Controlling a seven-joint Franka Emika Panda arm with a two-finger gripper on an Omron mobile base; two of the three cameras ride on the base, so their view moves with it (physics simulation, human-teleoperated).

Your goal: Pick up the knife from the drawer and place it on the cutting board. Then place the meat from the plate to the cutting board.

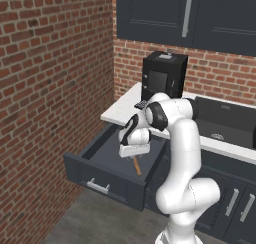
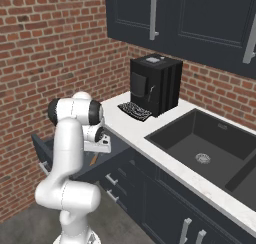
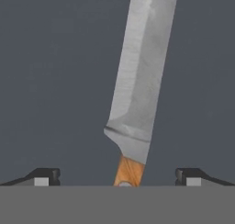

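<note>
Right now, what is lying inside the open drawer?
Inside the drawer lies the knife, flat on the dark bottom, its blade grey and its handle wooden. The open end effector hangs directly above it and covers most of the blade. Other contents cannot be seen behind the arm.

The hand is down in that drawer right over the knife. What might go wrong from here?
The open gripper straddles the knife near where blade meets wooden handle, so the fingers may close partly on smooth metal and slip. The knife lies slightly askew between the fingertips, so closing could twist it. The hand sits low inside the drawer, so a careless lift might knock the drawer's wall.
</note>
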